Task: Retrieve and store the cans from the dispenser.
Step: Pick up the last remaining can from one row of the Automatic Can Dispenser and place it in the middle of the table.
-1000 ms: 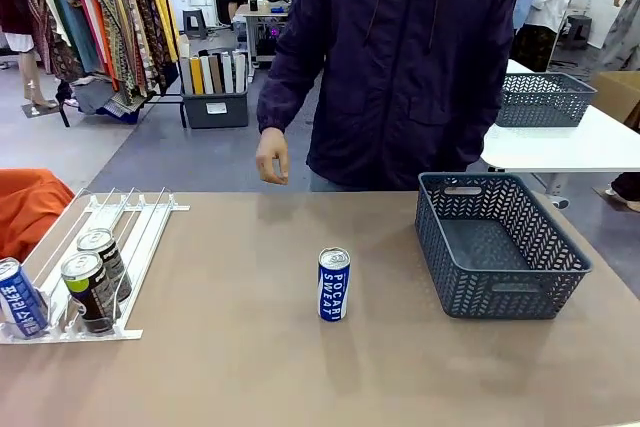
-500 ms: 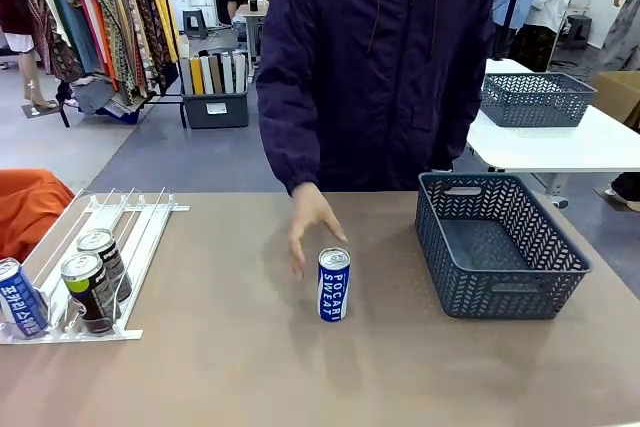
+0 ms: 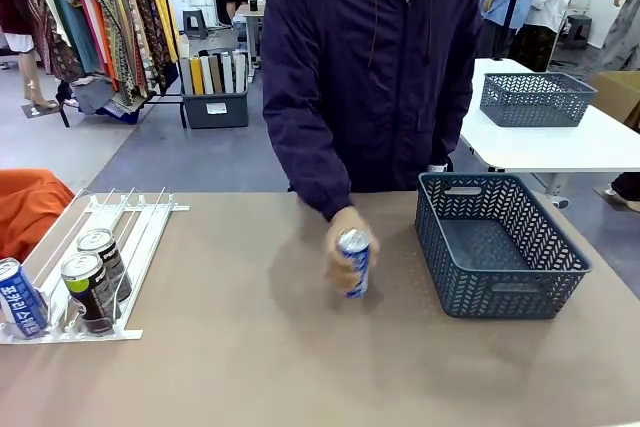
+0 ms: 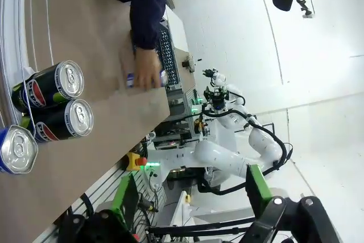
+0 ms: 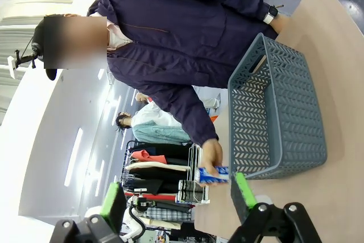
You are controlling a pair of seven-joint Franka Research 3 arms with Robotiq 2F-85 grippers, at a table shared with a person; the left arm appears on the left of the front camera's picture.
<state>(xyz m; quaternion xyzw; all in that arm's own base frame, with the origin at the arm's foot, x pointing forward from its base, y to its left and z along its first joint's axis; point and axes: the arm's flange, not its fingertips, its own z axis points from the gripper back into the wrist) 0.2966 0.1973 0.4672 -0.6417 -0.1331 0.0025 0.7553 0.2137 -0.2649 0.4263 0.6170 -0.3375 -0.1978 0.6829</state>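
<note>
Change: the blue can (image 3: 354, 262) that stood alone mid-bench a second ago is now off the bench (image 3: 250, 367). The person's hand (image 3: 338, 242) grips it, slightly tipped, just beside the basket (image 3: 500, 292) but not in it. It is blurred, so I judge it is moving towards the basket.

Dispenser (image 3: 135, 217), bench left, unchanged. Two black cans (image 3: 92, 292) sit one behind the other in one lane. A second blue can (image 3: 20, 299) sits in the lane to their left. All three are down at the front stops.

Left hand (image 4: 190, 183): released, fingers spread wide, nothing between them. The three can tops lie close ahead of it.

Right hand (image 5: 176, 186): released too, empty, with the basket and the held can farther ahead.

Meaning: the person is storing this can, not me. The basket looks empty as yet. Three cans are left to fetch. My left hand is nearer them, so the front black can is the likely next pick.
</note>
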